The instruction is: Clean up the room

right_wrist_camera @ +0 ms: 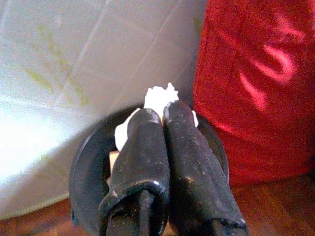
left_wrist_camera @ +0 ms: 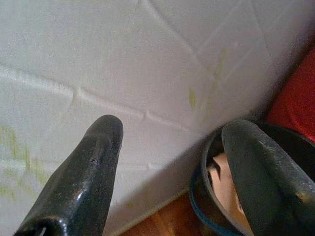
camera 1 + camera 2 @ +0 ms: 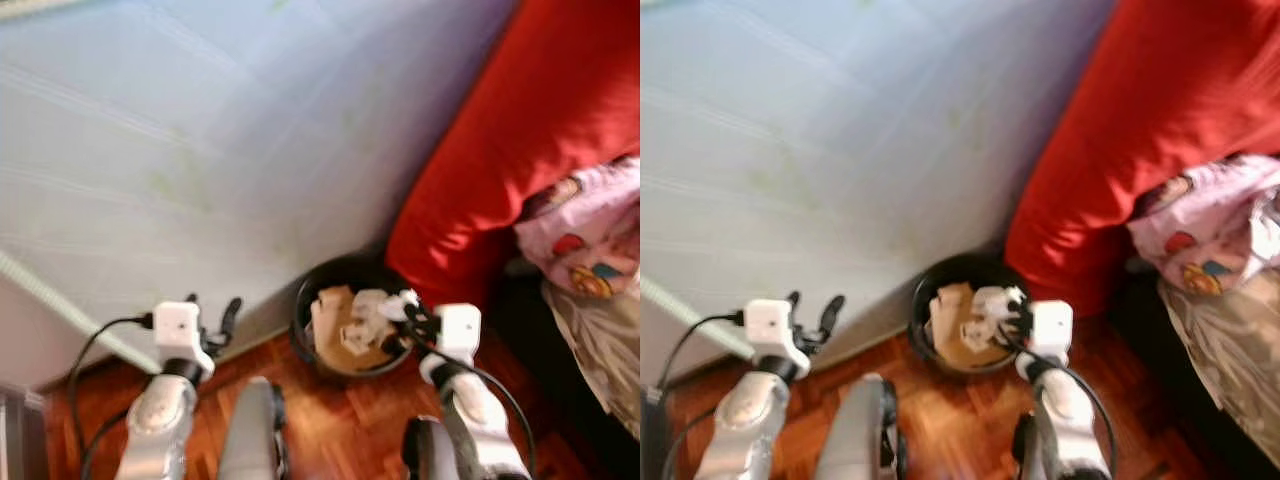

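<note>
My right claw point(image 3: 408, 318) is pinched shut on a crumpled white paper wad point(image 1: 158, 96), and the black bin point(image 3: 303, 300) sits right under its tips, so I judge this the drop-off step. Next move, as I see it: part the fingers and let the wad fall among the scraps below, then lift clear without catching the rim. My left claw point(image 3: 212, 320) hangs spread and empty off to the side, facing the pale upright mattress point(image 3: 200, 130), with the bin just beside one finger. Count: one bin, one wad in my grip, and roughly three or four paper and cardboard scraps point(image 3: 345, 325) already inside, though the blur makes that soft. One red cushion point(image 3: 500, 150) stands just beyond the right claw, one patterned cloth point(image 3: 590, 235) further out.
</note>
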Available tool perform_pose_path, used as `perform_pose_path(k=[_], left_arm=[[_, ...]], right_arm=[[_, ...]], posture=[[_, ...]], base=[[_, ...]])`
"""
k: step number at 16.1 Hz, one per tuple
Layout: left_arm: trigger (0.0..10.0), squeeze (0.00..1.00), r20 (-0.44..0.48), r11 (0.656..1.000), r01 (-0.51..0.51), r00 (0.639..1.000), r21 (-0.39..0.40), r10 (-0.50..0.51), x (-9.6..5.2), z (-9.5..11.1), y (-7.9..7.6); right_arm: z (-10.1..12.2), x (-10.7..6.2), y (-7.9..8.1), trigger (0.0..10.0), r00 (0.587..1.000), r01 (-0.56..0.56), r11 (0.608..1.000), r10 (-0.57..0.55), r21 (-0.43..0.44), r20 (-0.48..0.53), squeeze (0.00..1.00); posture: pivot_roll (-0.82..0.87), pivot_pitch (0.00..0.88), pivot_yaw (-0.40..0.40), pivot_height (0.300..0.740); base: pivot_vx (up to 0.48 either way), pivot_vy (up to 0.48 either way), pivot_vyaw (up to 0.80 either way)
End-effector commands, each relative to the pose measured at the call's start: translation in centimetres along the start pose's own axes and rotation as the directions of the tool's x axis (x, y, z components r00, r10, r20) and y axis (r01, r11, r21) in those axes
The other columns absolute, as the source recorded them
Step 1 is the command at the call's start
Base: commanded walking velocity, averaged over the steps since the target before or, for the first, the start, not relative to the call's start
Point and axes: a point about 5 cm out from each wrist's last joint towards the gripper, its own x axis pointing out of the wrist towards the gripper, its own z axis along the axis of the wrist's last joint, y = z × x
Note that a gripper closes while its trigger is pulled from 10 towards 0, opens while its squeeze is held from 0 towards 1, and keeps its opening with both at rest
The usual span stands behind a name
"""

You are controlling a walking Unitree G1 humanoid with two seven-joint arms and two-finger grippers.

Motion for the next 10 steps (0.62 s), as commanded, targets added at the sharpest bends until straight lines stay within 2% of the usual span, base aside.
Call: perform_pose_path(k=[1,10], left_arm=[[10.0,0.00,-0.013,1.000,0.014,1.000,-0.010,-0.014,-0.31,-0.31,-0.46],[10.0,0.00,-0.014,1.000,0.013,1.000,-0.009,-0.013,-0.32,-0.32,-0.36]], right_arm=[[-1.15,-0.81,-0.83,10.0,0.998,0.032,0.999,-0.032,0.007,-0.049,0.00],[-0.90,-0.40,-0.97,10.0,0.998,0.045,0.999,-0.045,0.006,-0.042,0.00]], posture=[[0.13,0.240,0.007,0.594],[0.14,0.238,0.008,0.594]], base=[[0.285,0.000,0.00],[0.287,0.000,0.00]])
